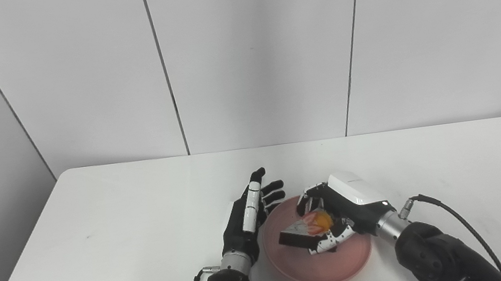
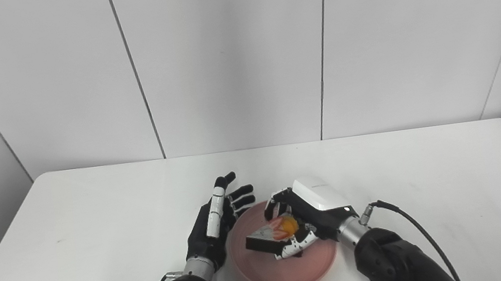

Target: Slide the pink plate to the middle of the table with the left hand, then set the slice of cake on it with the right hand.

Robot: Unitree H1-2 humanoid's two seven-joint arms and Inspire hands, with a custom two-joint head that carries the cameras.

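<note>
The pink plate (image 1: 319, 265) lies on the white table (image 1: 120, 227), near the front edge at about mid-width. A slice of cake (image 1: 303, 230) with a dark base, white cream and red and orange fruit on top is over the plate, and my right hand (image 1: 339, 214) is shut on it from the right. I cannot tell whether the slice rests on the plate or hangs just above it. My left hand (image 1: 251, 214) is open, fingers stretched out, set edge-on against the plate's left rim.
White wall panels stand behind the table. A black cable (image 1: 452, 215) loops from my right wrist over the table's right part.
</note>
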